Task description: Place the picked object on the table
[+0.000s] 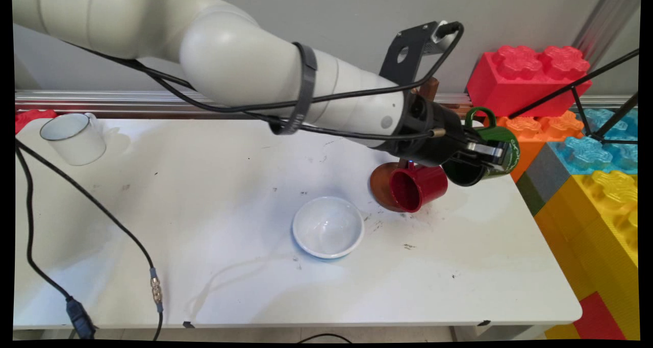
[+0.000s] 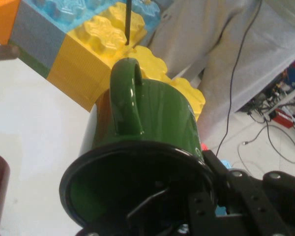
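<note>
**Green mug held at right of frame**

My gripper (image 1: 491,153) is clamped on the green mug (image 1: 502,151) at its rim, w/ one finger inside, one outside. Mug is off the table (image 1: 204,225), tipped sideways, handle up, at right of frame, beside the blocks (image 1: 586,184). Looks stiff, glossy, prob. slippery; rim hold seems thin. Red mug (image 1: 418,187) hangs just left; bowl (image 1: 328,226) at centre.
</note>
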